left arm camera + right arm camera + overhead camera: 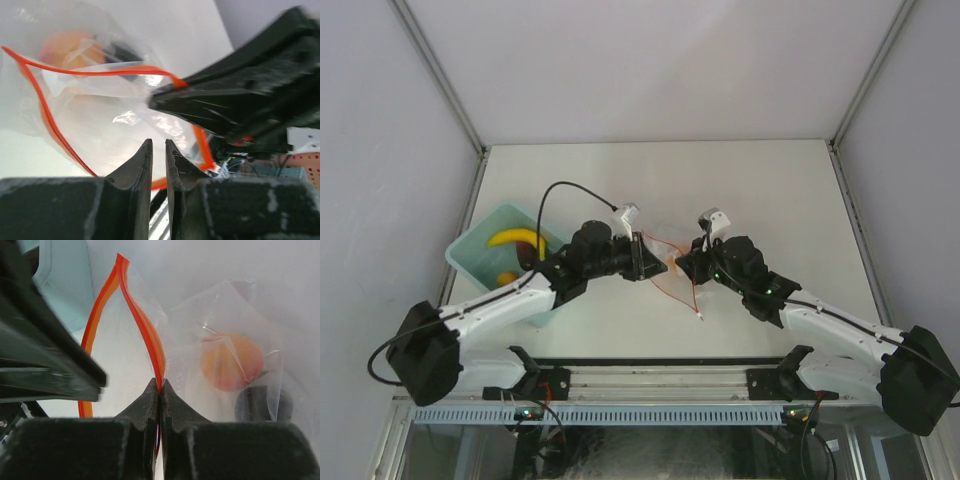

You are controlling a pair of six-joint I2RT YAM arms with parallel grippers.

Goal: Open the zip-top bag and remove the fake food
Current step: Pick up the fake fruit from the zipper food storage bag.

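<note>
**A:** Starting big: what is sitting on the table (pixel 620 170)?

**B:** A pale blue bin (pixel 475 232) is standing at the left with a banana (pixel 515 238) lying in it, so some of the food is already out; the two arms are meeting near the middle, and the bag (pixel 670 262) is hanging between them, just right of the bin.

**A:** Why are they holding it like that?

**B:** I judge they are pulling the mouth apart. The right gripper (pixel 159 385) is clamping its jaws fully together on one side of the zip strip (pixel 145 335); the two red lips are bowing away from each other above it, so the bag is standing open. The left gripper (pixel 158 145) is pressing against the opposite side of the bag; its jaws are standing nearly together with a slim gap, and with the clear film so hard to see there, I cannot tell whether it is pinching any.

**A:** And what is waiting inside?

**B:** A peach-coloured fruit (pixel 231 362) is resting deep in the bag, away from the mouth, with a dark piece (pixel 262 402) just beside it; one side needs releasing before anything can reach in.

**A:** Any writing?

**B:** Nothing is reading clearly on the bag or the bin.
</note>
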